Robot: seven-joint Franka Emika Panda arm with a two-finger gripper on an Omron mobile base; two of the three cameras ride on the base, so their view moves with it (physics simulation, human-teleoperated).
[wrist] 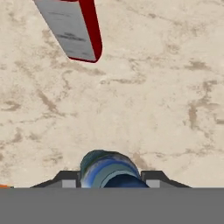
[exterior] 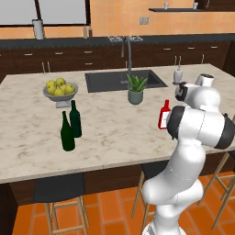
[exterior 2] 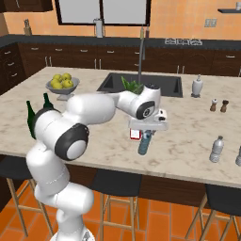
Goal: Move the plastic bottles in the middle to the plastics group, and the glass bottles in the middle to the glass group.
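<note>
My gripper (exterior 2: 147,133) is shut on the blue-grey plastic bottle (exterior 2: 144,143), which hangs slightly tilted under the hand over the counter's front middle. In the hand view the bottle's body (wrist: 110,171) fills the gap between my fingertips (wrist: 65,179). Just behind it stands the red glass bottle (exterior 2: 135,134) (exterior: 164,114) with its white label (wrist: 65,26). The two dark green wine bottles (exterior: 71,126) (exterior 2: 32,117) stand at the left. A clear-whitish plastic bottle (exterior 2: 216,149) stands near the right front edge, with another bottle (exterior 2: 239,157) cut off by the frame beside it.
The sink (exterior: 124,79) with its tall tap lies at the back, and a potted plant (exterior: 136,89) stands in front of it. At the left is a bowl of lemons (exterior: 60,89). A white soap dispenser (exterior 2: 197,86) and two shakers (exterior 2: 219,105) stand at the right. Stools line the counter's front edge.
</note>
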